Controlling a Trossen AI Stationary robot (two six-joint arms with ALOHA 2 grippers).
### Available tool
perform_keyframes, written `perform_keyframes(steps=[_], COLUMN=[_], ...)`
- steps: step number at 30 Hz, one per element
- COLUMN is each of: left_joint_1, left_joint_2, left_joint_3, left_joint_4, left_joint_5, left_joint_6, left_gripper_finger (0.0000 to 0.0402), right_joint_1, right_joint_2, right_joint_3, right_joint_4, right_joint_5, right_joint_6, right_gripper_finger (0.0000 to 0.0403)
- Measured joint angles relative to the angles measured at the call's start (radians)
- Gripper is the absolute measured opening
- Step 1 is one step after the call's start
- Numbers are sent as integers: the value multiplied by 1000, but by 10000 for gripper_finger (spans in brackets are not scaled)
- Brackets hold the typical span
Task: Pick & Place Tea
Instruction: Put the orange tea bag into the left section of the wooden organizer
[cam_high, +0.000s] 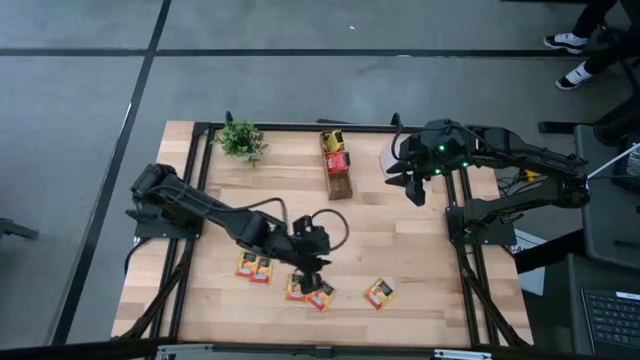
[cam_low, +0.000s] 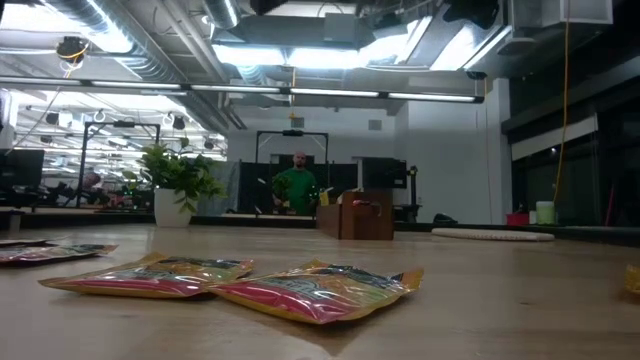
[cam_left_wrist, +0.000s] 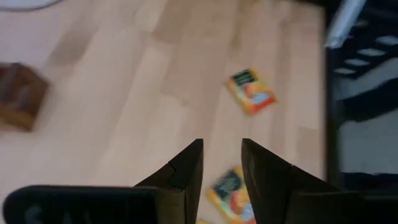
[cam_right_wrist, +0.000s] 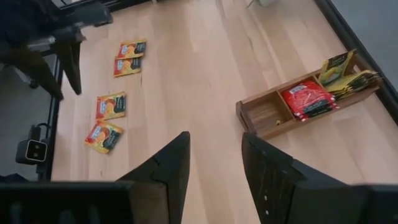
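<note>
Now, left jaws (cam_left_wrist: 221, 168): parted, empty, over a sachet (cam_left_wrist: 229, 194).
Right jaws (cam_right_wrist: 214, 158): parted, empty, beside the box (cam_right_wrist: 267, 115).
Risk: sachets overlap; jaws may pinch two.

Five orange-and-yellow tea sachets (cam_high: 378, 293) lie flat on the wooden table, toward its six o'clock edge, each carrying a dark label. Two (cam_high: 254, 267) sit touching side by side at seven o'clock, two more (cam_high: 308, 292) overlap near six o'clock, and one rests alone toward five o'clock. At twelve o'clock a red sachet (cam_right_wrist: 308, 99) lies in the middle compartment of a narrow wooden box (cam_right_wrist: 264, 117), with yellow-green sachets (cam_right_wrist: 348, 74) standing tilted in the end compartment beside it; the other end compartment holds none.
</note>
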Motion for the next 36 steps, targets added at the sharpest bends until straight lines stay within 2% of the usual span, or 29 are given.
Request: perform_keyframes(steps=[6, 9, 11, 17, 22, 26, 29, 36], left_joint_1=[-24, -36, -45, -52, -55, -72, -105, -217], left_joint_2=[-139, -229, -275, -413, -486, -521, -536, -543], left_joint_3=[-218, -357, -451, -614, -630, -638, -638, -638], left_joint_4=[231, 328, 330, 214, -36, -210, -286, -350], left_joint_5=[-1, -28, -44, 24, 133, 164, 144, -9], left_joint_6=[61, 35, -5, -87, -41, -21, -52, -154], left_gripper_finger=[104, 104, 104, 104, 104, 105, 108, 109], right_joint_1=[25, 39, 48, 72, 92, 116, 144, 251], right_joint_2=[0, 0, 0, 0, 2, 14, 32, 127], right_joint_3=[0, 0, 0, 0, 0, 0, 0, 0], right_joint_4=[0, 1, 1, 1, 1, 0, 1, 40], right_joint_5=[20, 27, 27, 56, 89, 90, 89, 88], right_joint_6=[30, 53, 70, 97, 100, 104, 140, 219], right_gripper_finger=[146, 146, 146, 146, 146, 146, 146, 146])
